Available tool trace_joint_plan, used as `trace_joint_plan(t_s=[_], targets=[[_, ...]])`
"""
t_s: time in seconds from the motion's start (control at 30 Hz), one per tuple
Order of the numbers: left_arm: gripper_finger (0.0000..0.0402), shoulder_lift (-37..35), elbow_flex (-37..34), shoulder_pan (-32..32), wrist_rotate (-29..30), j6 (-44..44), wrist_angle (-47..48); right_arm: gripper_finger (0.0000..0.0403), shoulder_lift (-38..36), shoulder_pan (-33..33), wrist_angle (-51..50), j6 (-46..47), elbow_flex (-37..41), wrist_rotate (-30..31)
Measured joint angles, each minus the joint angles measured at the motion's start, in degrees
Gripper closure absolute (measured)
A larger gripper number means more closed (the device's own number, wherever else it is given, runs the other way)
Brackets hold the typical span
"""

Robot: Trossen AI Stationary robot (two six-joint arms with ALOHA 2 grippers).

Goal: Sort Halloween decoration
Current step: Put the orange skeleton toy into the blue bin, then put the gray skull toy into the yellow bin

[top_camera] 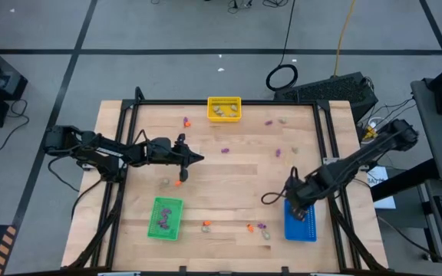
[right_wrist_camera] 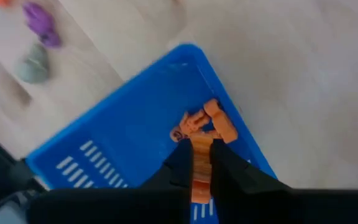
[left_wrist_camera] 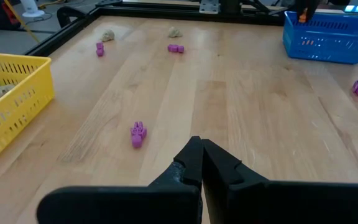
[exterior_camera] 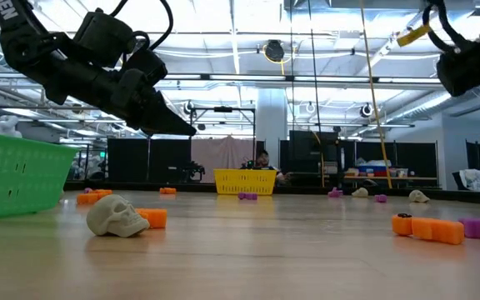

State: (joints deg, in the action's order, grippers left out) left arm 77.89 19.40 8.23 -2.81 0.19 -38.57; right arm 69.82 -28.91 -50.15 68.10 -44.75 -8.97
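Note:
Small orange, purple and pale tan trinkets lie scattered on the wooden table, among them a purple one, an orange one and a tan skull. My left gripper hovers shut and empty over the table's middle left, above bare wood; a purple trinket lies ahead of it. My right gripper is above the blue bin at the near right, shut on an orange figure. The left gripper hangs well above the table in the low view. My right gripper pinches the orange figure between its two fingers by one end, coming from above and pointing down. The rest of the figure sticks out past the fingertips. It hangs over the blue bin's floor, near one wall.
A yellow bin with tan pieces stands at the far edge, a green bin with purple pieces at the near left. More trinkets lie near the near edge and at the far right. A black frame borders the table.

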Motion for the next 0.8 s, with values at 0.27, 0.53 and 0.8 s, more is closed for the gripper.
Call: trace_joint_plan(t_s=[0.27, 0.53, 0.8], targets=[[0.0398, 0.00, 0.00, 0.00, 0.00, 0.02, 0.00, 0.0349, 5.10, -0.26, 0.15, -2.89, 0.00, -3.18], [0.0398, 0.00, 0.04, -0.01, 0.02, 0.16, 0.02, 0.0240, 5.07, -0.50, -3.07, -0.42, -7.36, -6.49], [0.0398, 0.00, 0.04, -0.01, 0.01, 0.43, 0.07, 0.0223, 9.91, -2.56, -0.29, -4.11, -17.70, -0.10]])
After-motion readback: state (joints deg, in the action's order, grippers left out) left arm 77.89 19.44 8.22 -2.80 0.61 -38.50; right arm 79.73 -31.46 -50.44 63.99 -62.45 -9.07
